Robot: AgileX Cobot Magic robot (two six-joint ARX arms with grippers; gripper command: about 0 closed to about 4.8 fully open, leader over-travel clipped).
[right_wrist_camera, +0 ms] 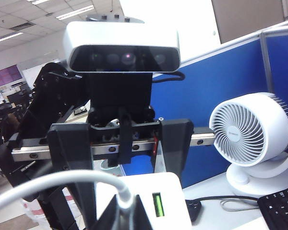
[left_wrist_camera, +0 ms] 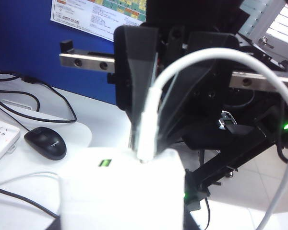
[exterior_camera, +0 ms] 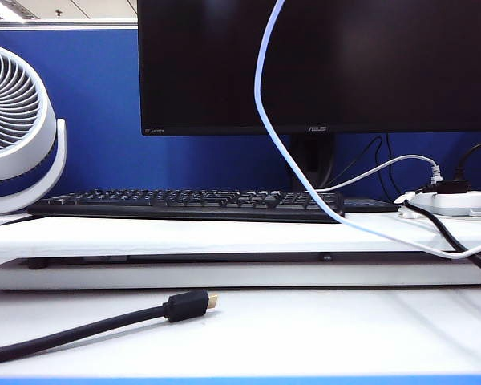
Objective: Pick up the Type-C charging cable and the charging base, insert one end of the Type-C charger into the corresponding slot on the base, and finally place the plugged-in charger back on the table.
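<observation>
Both grippers are above the exterior view's edge. My left gripper (left_wrist_camera: 122, 223) is shut on the charging base (left_wrist_camera: 120, 191), a white block with a green port (left_wrist_camera: 104, 163); its black fingers (right_wrist_camera: 175, 143) flank the block in the right wrist view. My right gripper (right_wrist_camera: 127, 216) is shut on the white plug end (left_wrist_camera: 146, 136) of the Type-C charging cable (exterior_camera: 260, 96). The plug tip meets the base's face beside the green port, hiding the slot. The cable loops up, then hangs down across the monitor to the right of the table (exterior_camera: 305, 329).
A thick black cable with a gold-tipped plug (exterior_camera: 188, 305) lies on the front of the desk. On the raised shelf board (exterior_camera: 184, 237) sit a keyboard (exterior_camera: 184, 200), a white fan (exterior_camera: 16, 120) and a power strip (exterior_camera: 457, 200). A black mouse (left_wrist_camera: 45, 142) is nearby.
</observation>
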